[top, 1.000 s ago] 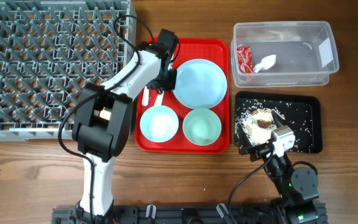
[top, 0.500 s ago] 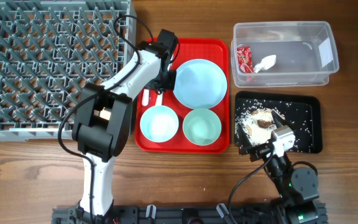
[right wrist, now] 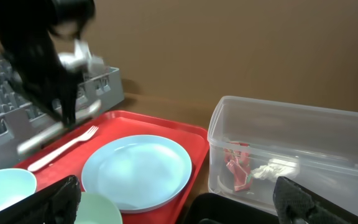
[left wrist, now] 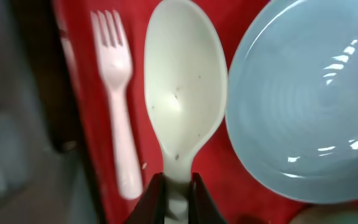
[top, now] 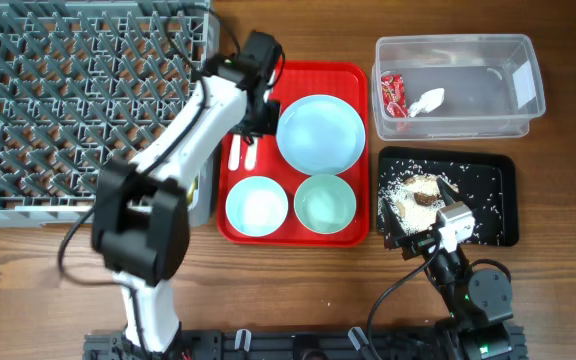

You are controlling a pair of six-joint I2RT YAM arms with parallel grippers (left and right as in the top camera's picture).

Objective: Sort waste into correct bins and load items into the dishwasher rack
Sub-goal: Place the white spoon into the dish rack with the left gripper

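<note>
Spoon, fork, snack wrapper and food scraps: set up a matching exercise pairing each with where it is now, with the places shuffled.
Things:
1. spoon
2. fork
3. snack wrapper
4. food scraps

Places:
A. in the clear tub
B. lying on the red tray
C. on the black tray
D. handle clamped in the left gripper

Pairs: 1-D, 2-B, 3-A, 4-C

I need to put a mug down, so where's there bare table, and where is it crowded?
Bare table: the near-left corner below the dishwasher rack, and the strip in front of the red tray. Crowded: the red tray, filled by plate, bowls and fork.
</note>
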